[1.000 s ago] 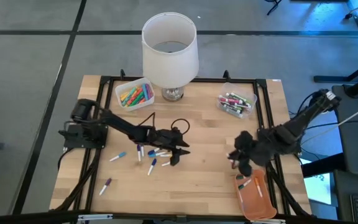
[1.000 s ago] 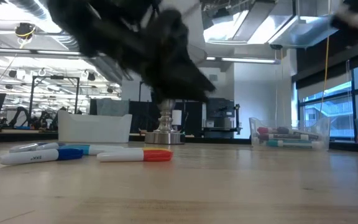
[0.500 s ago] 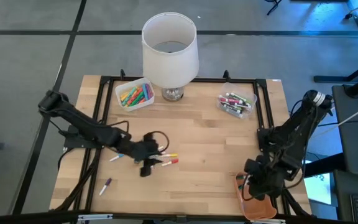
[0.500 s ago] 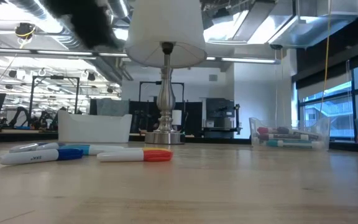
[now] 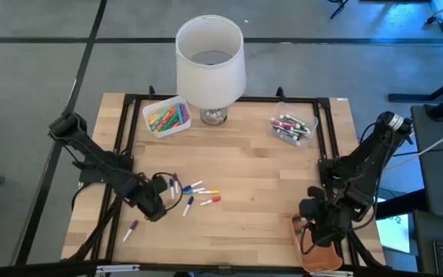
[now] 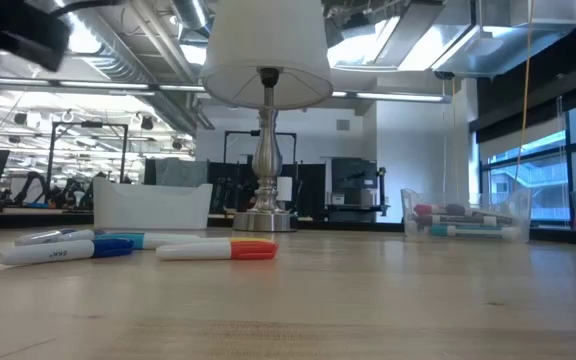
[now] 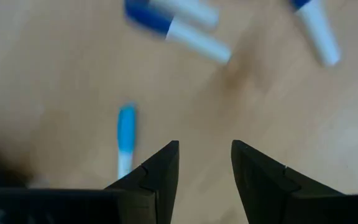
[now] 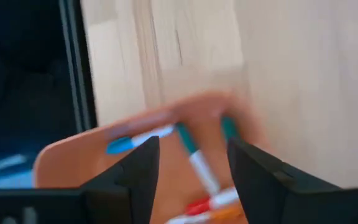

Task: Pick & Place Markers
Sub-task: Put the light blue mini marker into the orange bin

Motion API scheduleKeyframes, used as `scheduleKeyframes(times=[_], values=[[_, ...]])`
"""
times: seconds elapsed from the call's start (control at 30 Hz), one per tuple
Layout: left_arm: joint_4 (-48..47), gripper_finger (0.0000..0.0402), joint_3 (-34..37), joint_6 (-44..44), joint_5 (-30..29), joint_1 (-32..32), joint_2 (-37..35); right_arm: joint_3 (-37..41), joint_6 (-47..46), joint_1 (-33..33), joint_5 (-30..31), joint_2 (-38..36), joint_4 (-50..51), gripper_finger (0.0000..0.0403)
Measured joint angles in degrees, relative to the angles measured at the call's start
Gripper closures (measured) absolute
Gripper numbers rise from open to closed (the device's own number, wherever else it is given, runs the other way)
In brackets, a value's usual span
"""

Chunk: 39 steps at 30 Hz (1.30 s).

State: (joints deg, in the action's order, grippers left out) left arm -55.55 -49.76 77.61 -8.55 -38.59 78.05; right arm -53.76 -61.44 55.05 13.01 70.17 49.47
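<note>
Several loose markers lie flat on the wooden table left of centre, and a purple one lies nearer the front left. In the low view an orange-capped marker and blue-capped ones lie on the wood. My left gripper hangs open just left of the cluster and points down at bare wood. A light-blue marker lies beside one finger, untouched. My right gripper stands open over the orange tray, which holds several markers.
A white lamp stands at the far middle. Beside it are a white bin of coloured markers on the left and a clear bin of markers on the right. A black frame runs along the table's edges.
My left gripper has swept from the table's middle toward the left and near edge, past the marker cluster, and tipped over until it points down. My right gripper has moved toward the near edge and now hangs over the orange tray. The loose markers have stayed put.
</note>
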Motion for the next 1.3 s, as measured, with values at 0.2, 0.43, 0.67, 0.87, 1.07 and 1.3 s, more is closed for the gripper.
scheduleKeyframes(times=[0.2, 0.43, 0.67, 0.87, 1.07, 1.3], values=[[-3.95, 0.026, 0.0, 6.77, 0.44, -3.95, 3.11, -0.96, 20.9, -4.92, 7.81, 0.02, 1.49, 0.022], [-4.2, 0.0261, 4.89, 7.34, 1.67, -4.5, 7.13, -0.96, 31.42, -13.76, 8.21, 0.02, 0.17, 0.0221], [-2.32, 0.0261, 12.05, 7.28, 5.69, -4.5, 8.15, -0.96, 35.4, -19.28, 6.48, 0.02, -1.6, 0.0221], [0.68, 0.0274, 13.98, 3.81, 5.86, -4.48, 7.59, -0.96, 33.4, -20.4, 6.26, 0.02, -2.29, 0.0221], [1.62, 0.0325, 14.09, 3.14, 5.88, -4.28, 6.73, -0.96, 28.75, -20.35, 3.95, 0.02, -2.36, 0.0221], [1.75, 0.0364, 14.1, 3.17, 5.65, -4.33, 6.61, -0.96, 27.14, -20.35, 3.85, 0.02, -2.37, 0.0221]])
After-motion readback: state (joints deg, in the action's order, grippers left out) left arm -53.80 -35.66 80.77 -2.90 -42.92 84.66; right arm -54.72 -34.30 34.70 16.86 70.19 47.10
